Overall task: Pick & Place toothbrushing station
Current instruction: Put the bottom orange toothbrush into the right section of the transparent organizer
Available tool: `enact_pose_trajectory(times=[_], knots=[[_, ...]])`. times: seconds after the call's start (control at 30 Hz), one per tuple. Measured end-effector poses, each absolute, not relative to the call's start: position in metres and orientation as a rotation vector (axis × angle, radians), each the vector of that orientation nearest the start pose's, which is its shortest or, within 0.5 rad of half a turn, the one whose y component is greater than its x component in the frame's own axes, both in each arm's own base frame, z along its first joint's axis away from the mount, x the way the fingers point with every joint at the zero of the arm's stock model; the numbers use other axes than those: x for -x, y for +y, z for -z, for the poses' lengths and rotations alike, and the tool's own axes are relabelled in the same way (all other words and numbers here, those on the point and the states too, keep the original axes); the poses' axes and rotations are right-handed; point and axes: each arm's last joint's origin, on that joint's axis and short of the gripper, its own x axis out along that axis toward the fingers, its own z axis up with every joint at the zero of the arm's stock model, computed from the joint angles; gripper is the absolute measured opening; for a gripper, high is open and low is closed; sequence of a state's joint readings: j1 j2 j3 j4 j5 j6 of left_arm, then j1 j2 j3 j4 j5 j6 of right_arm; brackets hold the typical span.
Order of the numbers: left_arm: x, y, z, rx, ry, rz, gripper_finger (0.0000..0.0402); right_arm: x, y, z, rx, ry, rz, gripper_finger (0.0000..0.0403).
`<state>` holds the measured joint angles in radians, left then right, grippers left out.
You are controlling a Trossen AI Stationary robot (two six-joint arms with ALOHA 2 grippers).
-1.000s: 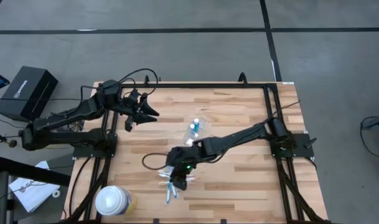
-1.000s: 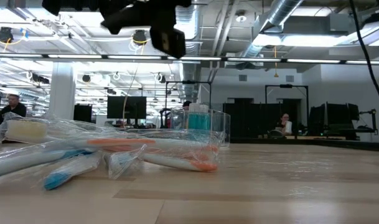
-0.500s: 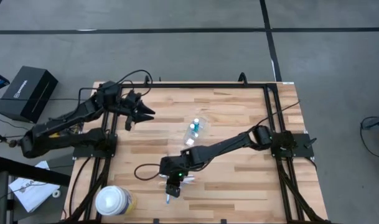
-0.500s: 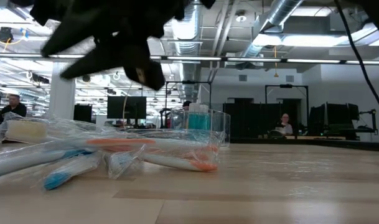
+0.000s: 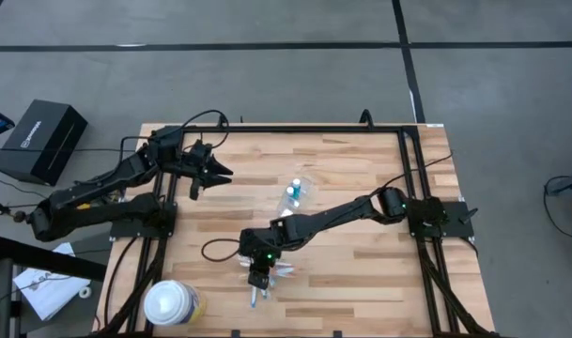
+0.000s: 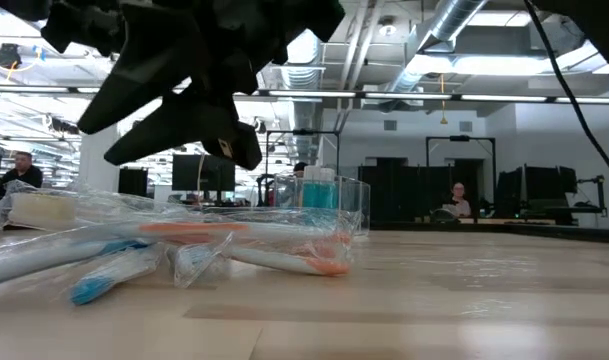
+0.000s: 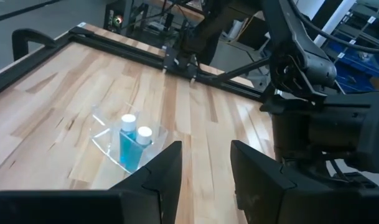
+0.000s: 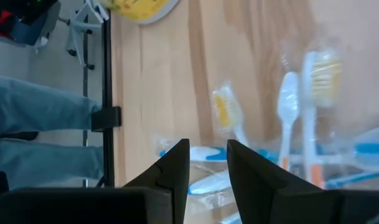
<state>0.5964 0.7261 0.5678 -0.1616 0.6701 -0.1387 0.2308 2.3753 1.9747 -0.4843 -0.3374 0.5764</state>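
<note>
Right gripper over the toothbrush pile, left gripper waiting at the far left.

High view: the right gripper [image 5: 258, 279] hangs over the wrapped toothbrushes [image 5: 259, 291] at the near middle of the table [image 5: 361, 188]; the clear cup [image 5: 293, 194] with two blue tubes [image 5: 291, 198] stands farther off, and the left gripper [image 5: 216, 171] sits far left. Low view: the toothbrushes [image 6: 164, 250] lie flat under the dark right gripper [image 6: 199, 135], untouched. Left wrist view: its jaws stand spread and empty, the cup [image 7: 130, 146] just beyond them. Right wrist view: its jaws stand slightly apart, pinching nothing, toothbrushes [image 8: 295, 118] lying past the tips.
</note>
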Motion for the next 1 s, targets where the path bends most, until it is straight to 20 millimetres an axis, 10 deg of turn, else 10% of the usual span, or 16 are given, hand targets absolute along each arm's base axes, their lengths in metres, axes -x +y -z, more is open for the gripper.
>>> enact_pose_trajectory(times=[1.0], knots=[[-0.143,0.076,-0.271,0.310,0.259,0.033,0.0131,-0.514,0.114,-0.148,-0.568,1.008,-0.253,0.0099]])
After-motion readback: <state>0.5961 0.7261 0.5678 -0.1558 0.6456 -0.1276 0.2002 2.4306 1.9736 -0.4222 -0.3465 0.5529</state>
